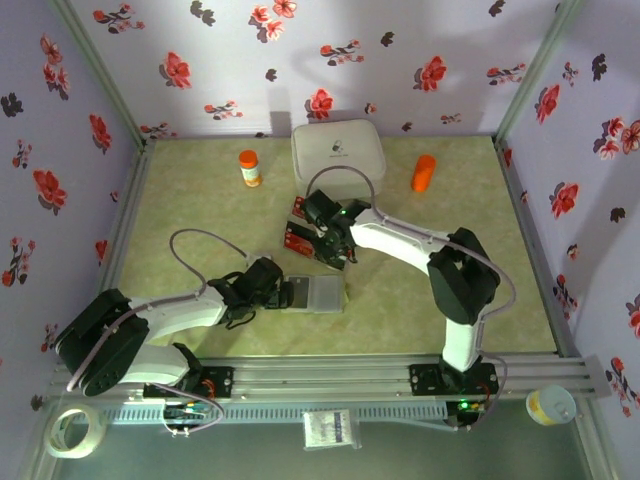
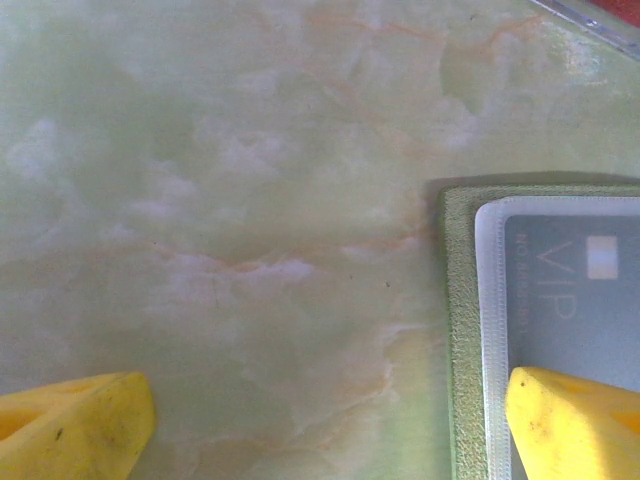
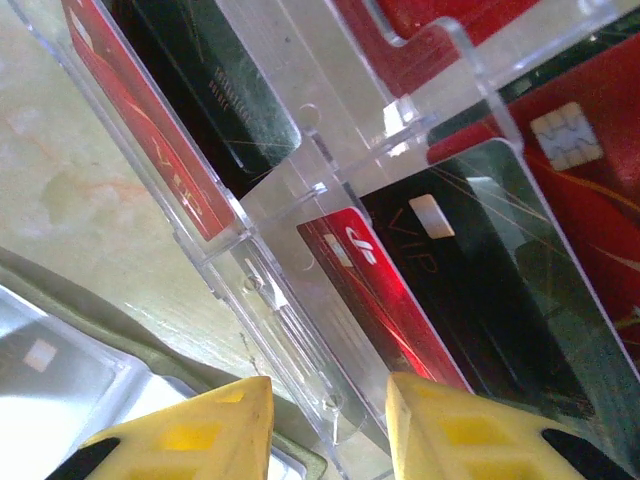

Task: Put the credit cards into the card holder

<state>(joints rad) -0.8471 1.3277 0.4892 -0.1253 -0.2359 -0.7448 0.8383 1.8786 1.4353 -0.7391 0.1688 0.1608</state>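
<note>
While card holder (image 2: 460, 350) sleeves VIP card (image 2: 570, 300) | rack (image 3: 290, 190) holds credit cards (image 3: 375, 290) | left claw (image 2: 330, 420) spread | right claw (image 3: 330, 430) unclear

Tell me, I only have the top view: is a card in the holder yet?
Observer: Yes. The left wrist view shows a grey card marked VIP inside the holder.
Operator: And the right arm?
Observer: The right gripper straddles the edge of a clear rack holding red and black cards; whether it grips anything, I cannot tell.
Operator: The left?
Observer: The left gripper is open, one finger over the holder.
</note>
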